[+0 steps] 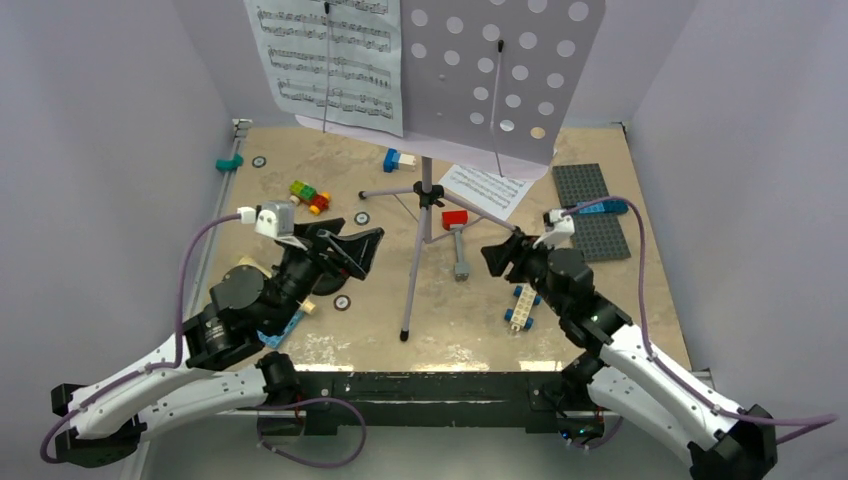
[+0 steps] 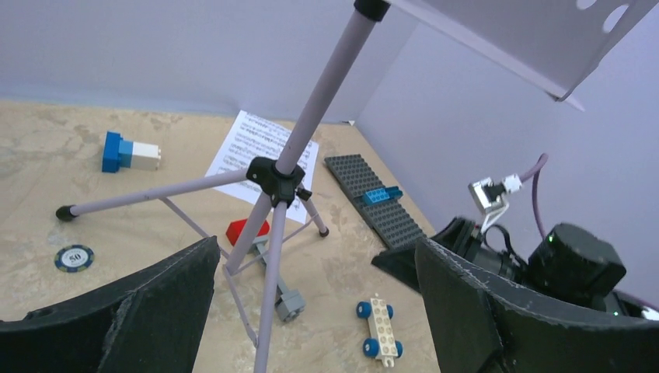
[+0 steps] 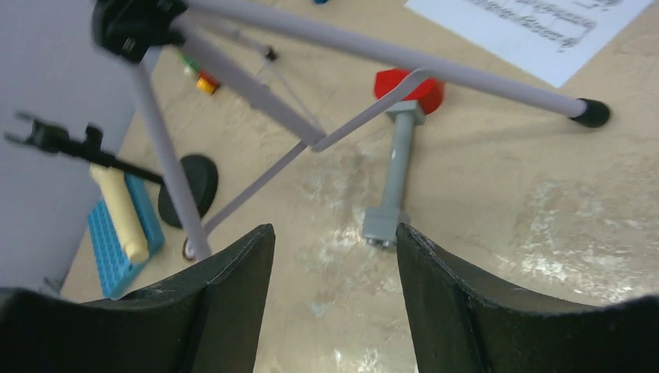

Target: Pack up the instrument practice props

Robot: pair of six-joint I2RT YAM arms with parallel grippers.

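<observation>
Well, chip (image 2: 74, 257) reads "50"; music stand (image 2: 273, 177) legs separate my left gripper (image 1: 362, 252) and right gripper (image 1: 497, 258), both spread, empty.

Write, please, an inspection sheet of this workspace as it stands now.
Surface: beige marbled table, no spill seen.
Job's things: lilac music stand upright at centre, one sheet-music page on it, another page flat on the table; black mic stand beside a rolling pin lying on a blue plate.
Clutter: toy bricks, wheeled brick car, grey plate, chips.
Grippers: left gripper and right gripper open, holding nothing.
Cables: purple cables along both arms, loose loop at front edge.
Surroundings: plain walls on three sides.
</observation>
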